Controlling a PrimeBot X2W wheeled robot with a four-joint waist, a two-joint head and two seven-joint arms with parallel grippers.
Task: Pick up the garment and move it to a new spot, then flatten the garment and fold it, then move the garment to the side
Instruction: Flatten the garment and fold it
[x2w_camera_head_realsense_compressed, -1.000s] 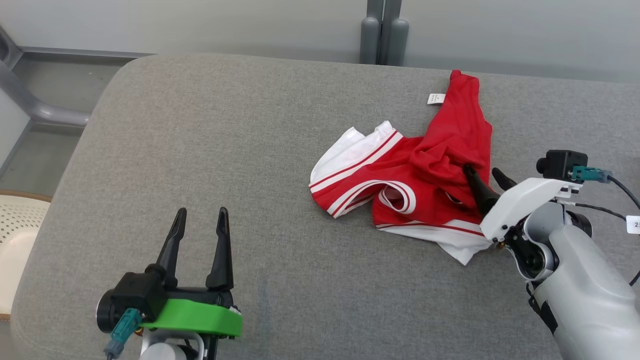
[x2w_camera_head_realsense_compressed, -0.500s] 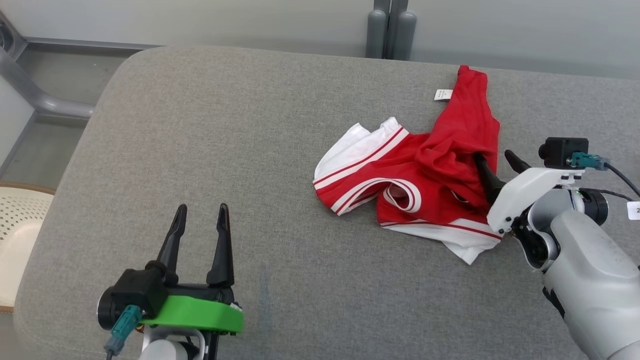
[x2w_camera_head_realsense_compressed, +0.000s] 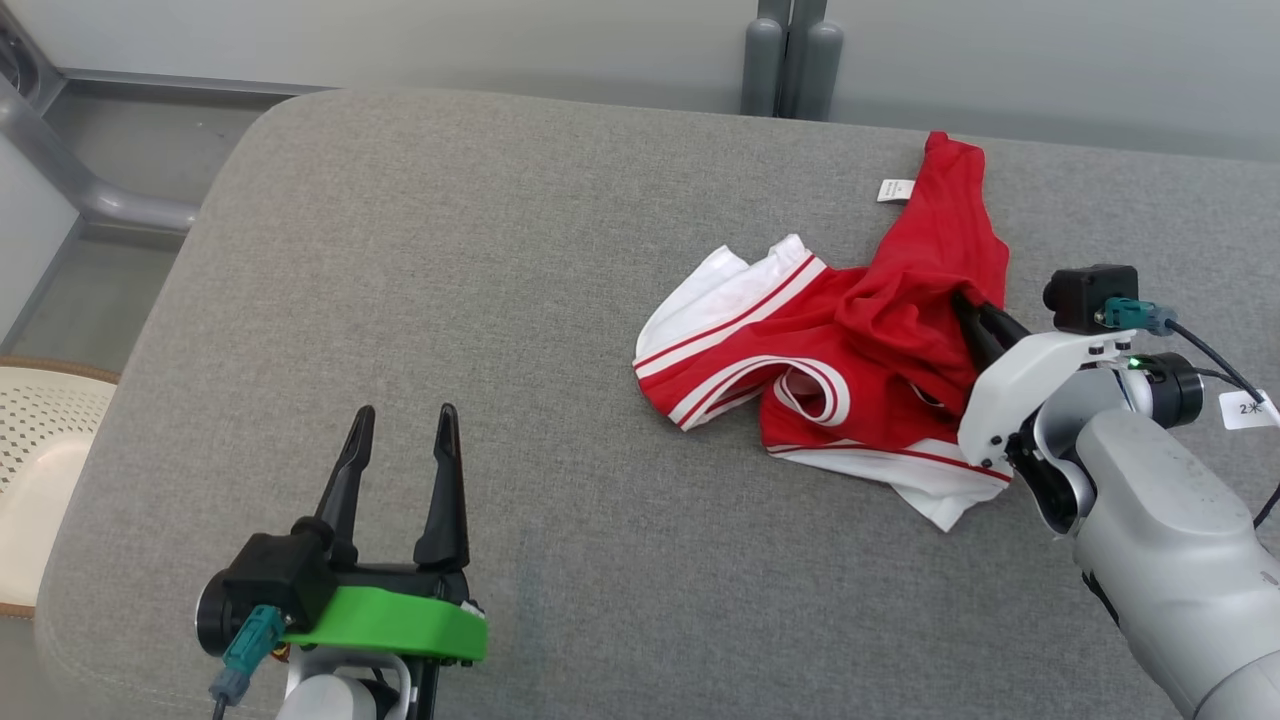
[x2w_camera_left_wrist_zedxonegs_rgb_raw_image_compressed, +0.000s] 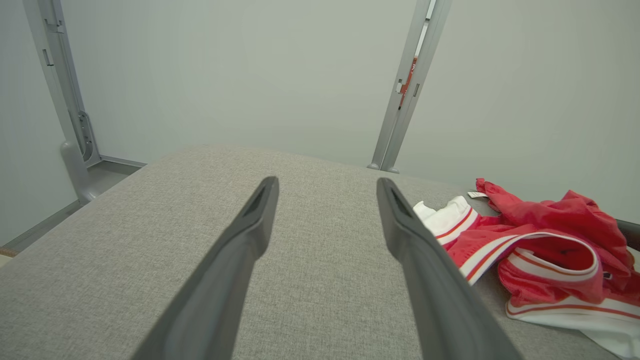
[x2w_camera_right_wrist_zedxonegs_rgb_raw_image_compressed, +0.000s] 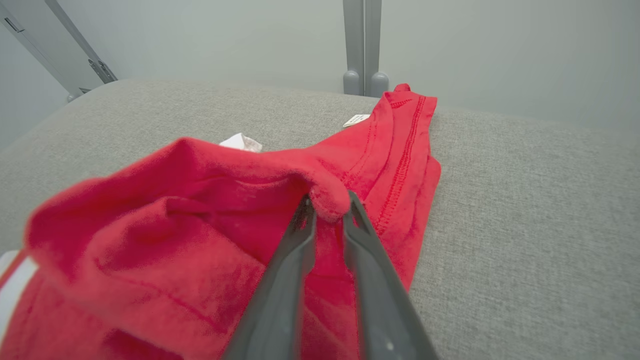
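My right gripper (x2w_camera_right_wrist_zedxonegs_rgb_raw_image_compressed: 327, 205) has its two long dark fingers (x2w_camera_right_wrist_zedxonegs_rgb_raw_image_compressed: 295, 260) squeezed almost together. A little bump of red cloth is pinched tight between the tips. That bump is part of the crumpled red and white soft cloth garment (x2w_camera_head_realsense_compressed: 900, 330). In the right wrist view the red cloth bunches up in a big fold around the fingers and looks a bit blurry close to the camera.

The garment lies in a heap on the right half of the big grey fabric cushion (x2w_camera_head_realsense_compressed: 450, 250). One red end reaches almost to the cushion's far edge. A small white label (x2w_camera_head_realsense_compressed: 896, 190) sticks out from that red end and rests on the cushion. White bands with thin red stripes curl along the side of the heap nearest the cushion's middle. A white corner pokes out toward the cushion's near edge, just beside my right arm's white shell (x2w_camera_head_realsense_compressed: 1030, 385).

My left gripper (x2w_camera_head_realsense_compressed: 402, 420) has its fingers spread wide apart with nothing between them. It hangs over the near left part of the cushion, well apart from the garment, and sits on a bright green plastic base (x2w_camera_head_realsense_compressed: 390, 630).

A grey metal post (x2w_camera_head_realsense_compressed: 790, 55) stands behind the cushion's far edge. A cream thing with small holes (x2w_camera_head_realsense_compressed: 40, 450) sits past the cushion's left edge.
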